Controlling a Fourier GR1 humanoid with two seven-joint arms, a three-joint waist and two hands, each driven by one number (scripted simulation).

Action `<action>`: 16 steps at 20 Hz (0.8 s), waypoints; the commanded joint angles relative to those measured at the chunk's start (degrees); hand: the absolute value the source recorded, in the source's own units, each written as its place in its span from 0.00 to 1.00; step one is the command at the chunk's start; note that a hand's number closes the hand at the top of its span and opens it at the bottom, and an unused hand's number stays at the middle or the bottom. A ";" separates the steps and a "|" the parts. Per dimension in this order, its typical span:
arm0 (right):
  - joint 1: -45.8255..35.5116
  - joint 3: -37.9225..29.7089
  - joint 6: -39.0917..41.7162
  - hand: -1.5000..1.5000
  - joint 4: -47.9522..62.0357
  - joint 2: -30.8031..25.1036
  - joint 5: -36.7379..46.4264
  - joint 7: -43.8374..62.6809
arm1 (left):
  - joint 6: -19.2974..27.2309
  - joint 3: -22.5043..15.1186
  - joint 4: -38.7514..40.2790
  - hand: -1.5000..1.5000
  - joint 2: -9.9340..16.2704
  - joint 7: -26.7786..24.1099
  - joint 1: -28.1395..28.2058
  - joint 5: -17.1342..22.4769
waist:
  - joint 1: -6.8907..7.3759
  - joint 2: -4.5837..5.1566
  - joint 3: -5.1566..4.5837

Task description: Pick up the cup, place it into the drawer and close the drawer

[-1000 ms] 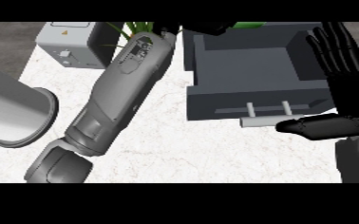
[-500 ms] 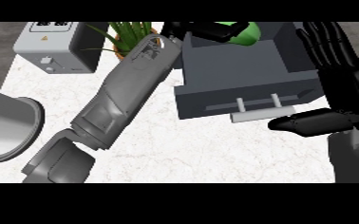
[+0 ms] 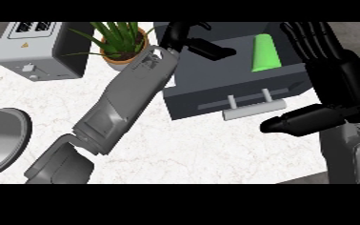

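The green cup [image 3: 265,52] lies on its side inside the open dark grey drawer [image 3: 211,71], near its right wall. My left hand [image 3: 184,37] hovers over the drawer's back left corner, apart from the cup, its fingers relaxed and holding nothing. The left forearm [image 3: 130,100] crosses the counter diagonally from the lower left. My right hand [image 3: 325,69] stands open at the right beside the drawer, fingers up, its thumb [image 3: 299,121] pointing left just below the drawer's pale handle [image 3: 253,108].
A potted plant [image 3: 121,42] stands left of the drawer, beside the left wrist. A grey toaster [image 3: 35,47] sits at the back left. A metal bowl's rim [image 3: 14,138] shows at the left edge. White marble counter [image 3: 211,148] lies in front.
The cup has left my left hand and now lies in the drawer. The left hand has drawn back to the left. The view has shifted, showing the plant and toaster more fully.
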 commanded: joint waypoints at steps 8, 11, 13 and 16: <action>-0.58 10.33 15.35 1.00 1.05 0.09 -10.48 2.76 | -1.22 3.12 -5.99 0.00 0.00 -11.03 1.48 12.10 | -0.12 -0.15 -0.08; -0.03 13.07 20.58 1.00 0.05 -5.85 -8.54 6.90 | 0.69 4.78 -4.71 0.00 0.00 -12.53 1.27 14.23 | 1.36 -0.73 -0.15; -1.62 14.30 22.39 1.00 0.95 -8.49 -5.61 8.30 | 2.64 3.89 -4.60 0.00 0.00 -13.40 0.51 14.56 | 3.02 -1.05 -0.12; 2.74 16.69 22.24 0.00 -0.14 -10.36 1.01 9.00 | 2.12 3.74 -3.51 0.00 0.00 -15.01 1.57 15.79 | 4.54 -1.48 -0.08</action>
